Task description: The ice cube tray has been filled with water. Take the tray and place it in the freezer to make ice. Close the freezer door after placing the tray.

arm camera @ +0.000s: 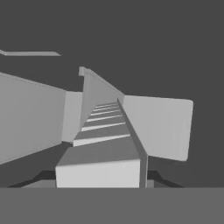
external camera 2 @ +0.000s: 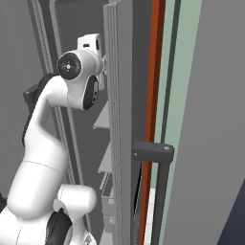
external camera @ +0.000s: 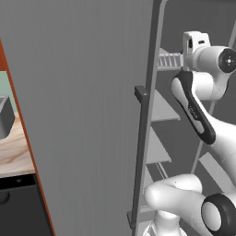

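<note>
— Where is the flat, narrow white ice cube tray with its rows of small cells?

— Up high inside the tall grey freezer, sticking out sideways from the end of the white arm. In the hand view it runs straight away from the camera, cell after cell.

— So the pincer has it?

— I judge so: the fingers themselves are hidden, but the pincer is drawn in narrow, clamped on the near end of the tray.

— Is the tray set down yet?

— I can't tell. The pale grey shelves show below it, but whether it touches one is unclear.

— And the tall grey freezer door?

— Swung wide, its vertical dark bar handle facing away from the arm.

— How far along, then?

— The fetching looks done and the tray is in the compartment. Left to do: lower it onto a shelf, let go, pull the arm clear, and push the door shut.
</note>
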{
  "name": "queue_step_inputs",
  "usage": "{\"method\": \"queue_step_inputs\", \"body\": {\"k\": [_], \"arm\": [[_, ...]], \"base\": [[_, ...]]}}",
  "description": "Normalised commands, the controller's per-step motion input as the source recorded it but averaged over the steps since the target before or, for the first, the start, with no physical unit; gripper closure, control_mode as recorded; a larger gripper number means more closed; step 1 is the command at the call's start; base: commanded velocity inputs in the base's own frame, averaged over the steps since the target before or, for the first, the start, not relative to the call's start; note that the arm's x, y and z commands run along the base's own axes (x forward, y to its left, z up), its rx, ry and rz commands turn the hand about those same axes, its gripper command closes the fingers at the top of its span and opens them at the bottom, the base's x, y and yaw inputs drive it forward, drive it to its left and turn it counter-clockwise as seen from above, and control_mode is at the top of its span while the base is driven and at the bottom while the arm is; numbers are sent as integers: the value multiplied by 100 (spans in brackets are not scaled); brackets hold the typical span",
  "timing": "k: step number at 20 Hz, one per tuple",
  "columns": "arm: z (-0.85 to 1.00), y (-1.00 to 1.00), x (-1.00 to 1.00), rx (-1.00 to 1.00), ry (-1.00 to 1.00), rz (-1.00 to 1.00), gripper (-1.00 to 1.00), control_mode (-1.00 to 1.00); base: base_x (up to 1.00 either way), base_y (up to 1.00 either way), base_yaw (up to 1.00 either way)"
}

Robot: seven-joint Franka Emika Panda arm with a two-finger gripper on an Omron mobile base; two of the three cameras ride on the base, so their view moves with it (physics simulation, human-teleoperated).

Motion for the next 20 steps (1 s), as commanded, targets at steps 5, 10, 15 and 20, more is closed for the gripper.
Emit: {"method": "queue_step_inputs", "body": {"k": [5,10,15,20], "arm": [[0,0,30,2,1,4,100,-100],[0,-4,20,2,1,5,100,-100],[0,-5,20,2,1,5,100,-100],[-2,-1,29,1,1,4,100,-100]], "base": [[0,0,0],[0,0,0],[0,0,0],[0,0,0]]}}
